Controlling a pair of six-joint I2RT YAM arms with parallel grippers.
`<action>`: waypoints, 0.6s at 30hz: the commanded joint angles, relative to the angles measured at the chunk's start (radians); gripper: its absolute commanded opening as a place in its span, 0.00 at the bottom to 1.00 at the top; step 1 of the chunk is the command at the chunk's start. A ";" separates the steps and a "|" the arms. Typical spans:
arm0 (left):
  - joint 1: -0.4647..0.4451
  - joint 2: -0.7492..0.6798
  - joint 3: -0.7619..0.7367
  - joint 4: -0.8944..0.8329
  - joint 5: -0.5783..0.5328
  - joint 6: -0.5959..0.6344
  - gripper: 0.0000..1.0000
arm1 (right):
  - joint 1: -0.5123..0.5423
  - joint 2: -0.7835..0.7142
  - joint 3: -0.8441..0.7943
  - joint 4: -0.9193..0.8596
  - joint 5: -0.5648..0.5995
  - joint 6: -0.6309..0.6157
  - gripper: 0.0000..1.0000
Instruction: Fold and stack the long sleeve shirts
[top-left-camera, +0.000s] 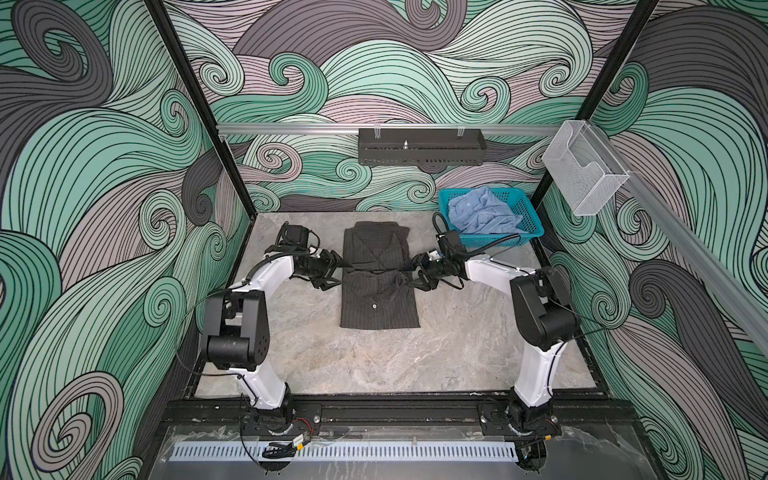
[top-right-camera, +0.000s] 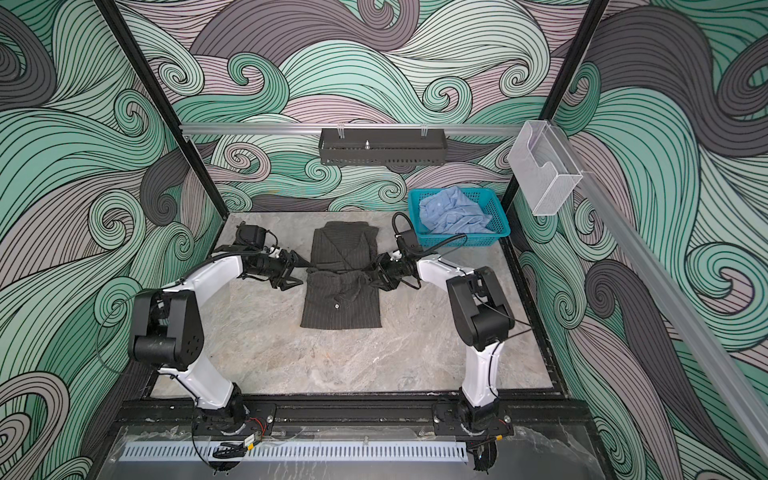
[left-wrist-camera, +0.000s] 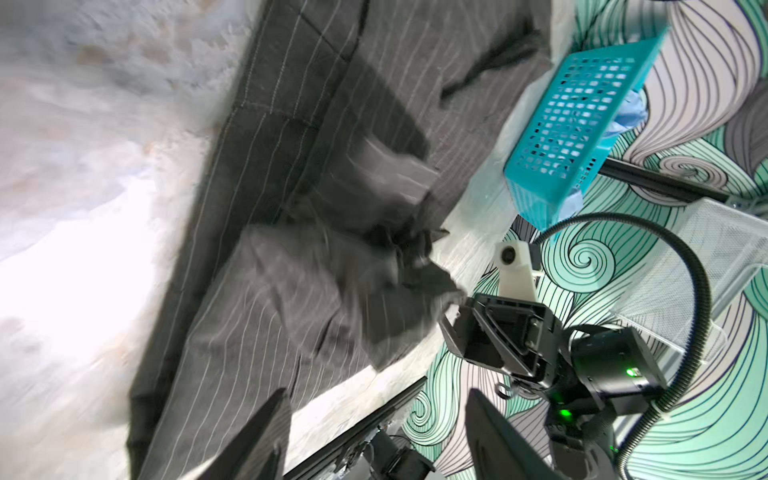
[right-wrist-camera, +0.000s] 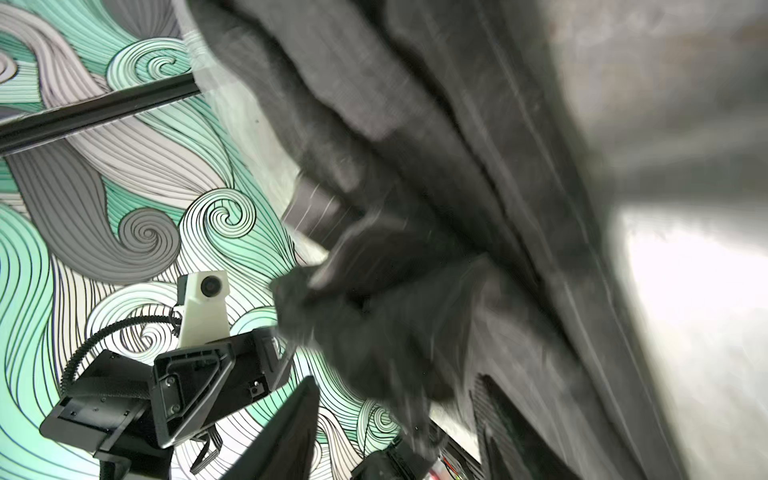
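Observation:
The dark pinstriped long sleeve shirt (top-left-camera: 379, 282) (top-right-camera: 341, 286) lies on the marble table as a narrow lengthwise fold, with its sleeves bunched across the middle (left-wrist-camera: 332, 291) (right-wrist-camera: 374, 332). At the shirt's left edge is my left gripper (top-left-camera: 336, 274) (top-right-camera: 299, 272) (left-wrist-camera: 374, 432), open, with only table between its fingers. My right gripper (top-left-camera: 409, 275) (top-right-camera: 372, 274) (right-wrist-camera: 395, 432) stands open at the right edge. Blurred loose sleeve cloth hangs in front of its gap, unclamped. The light blue long sleeve shirt (top-left-camera: 482, 212) (top-right-camera: 453, 212) lies crumpled in the teal basket (top-left-camera: 534, 232) (top-right-camera: 500, 228).
The teal basket (left-wrist-camera: 582, 124) stands at the back right corner of the table, close behind my right arm. A black perforated tray (top-left-camera: 419, 151) hangs on the back rail and a clear holder (top-left-camera: 582, 170) on the right rail. Bare marble (top-left-camera: 374, 365) stretches to the front rail.

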 joint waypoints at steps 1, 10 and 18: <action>-0.017 -0.093 -0.073 -0.100 -0.038 0.070 0.68 | 0.005 -0.104 -0.040 -0.106 0.071 -0.100 0.62; -0.163 -0.123 -0.234 0.026 -0.055 -0.021 0.54 | 0.128 0.002 0.081 -0.262 0.109 -0.256 0.36; -0.321 -0.011 -0.251 0.187 -0.081 -0.129 0.57 | 0.129 0.225 0.473 -0.487 0.256 -0.510 0.35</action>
